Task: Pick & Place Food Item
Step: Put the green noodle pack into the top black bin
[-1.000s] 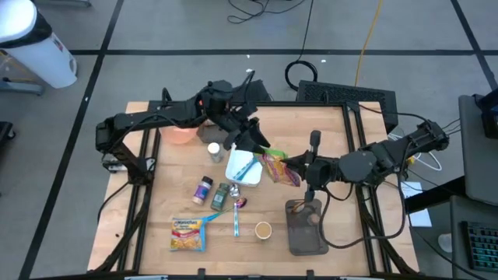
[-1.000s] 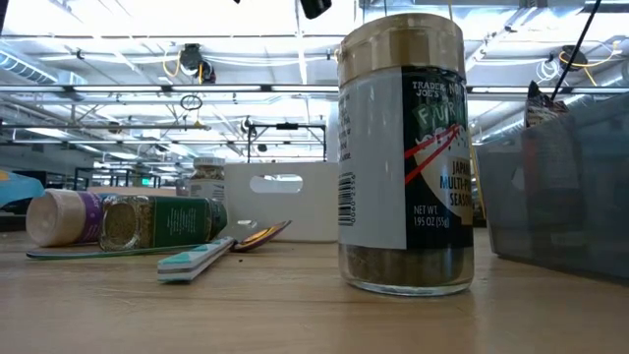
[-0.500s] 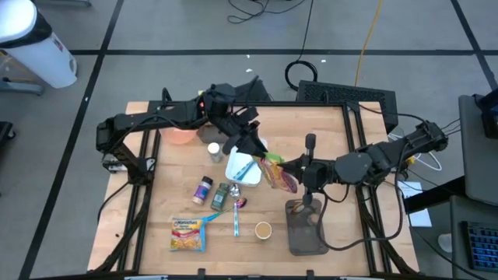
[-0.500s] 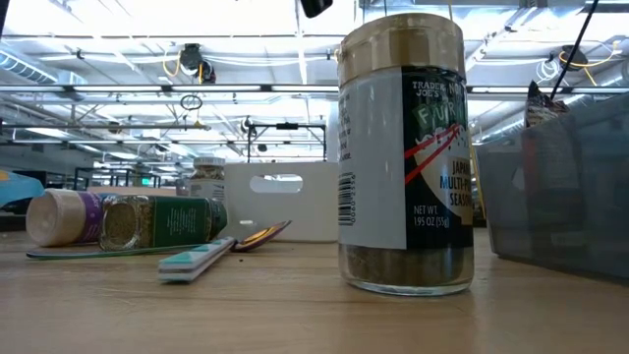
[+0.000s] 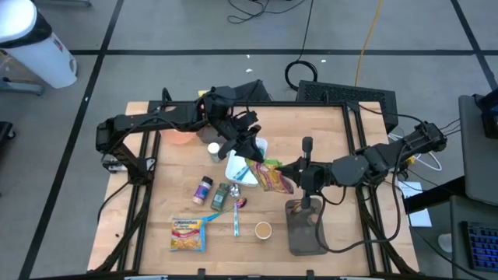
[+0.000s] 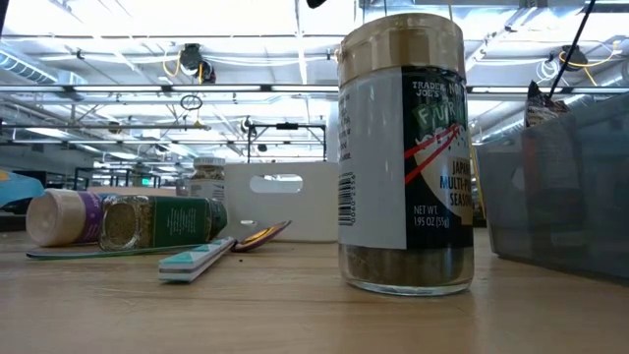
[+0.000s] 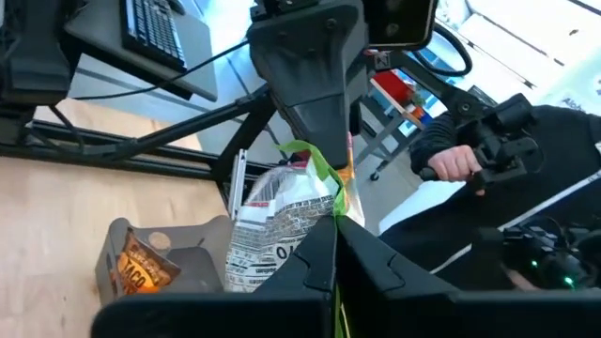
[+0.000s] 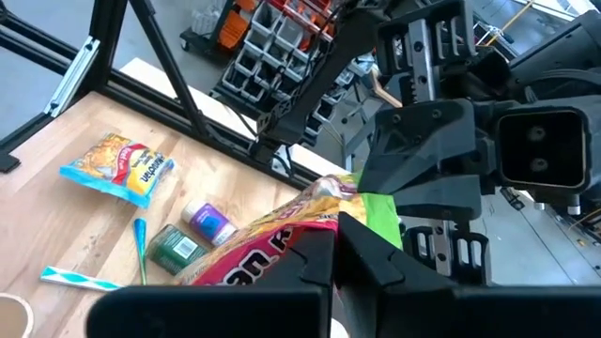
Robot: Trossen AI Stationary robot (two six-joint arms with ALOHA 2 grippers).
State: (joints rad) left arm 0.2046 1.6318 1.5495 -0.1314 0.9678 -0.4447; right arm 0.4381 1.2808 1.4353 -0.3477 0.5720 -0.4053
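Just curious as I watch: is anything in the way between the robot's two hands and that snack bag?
Nothing visible is. The left hand and the right hand each already grip one end of the snack bag, which hangs between them next to the white bin.

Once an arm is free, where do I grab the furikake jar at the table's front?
Grip the furikake jar around its body just below the tan lid, coming straight down. It stands upright and round, with the spoon and dark tray on either side, so probably set the fingers front and back. The left gripper and right gripper are shut on the snack bag.
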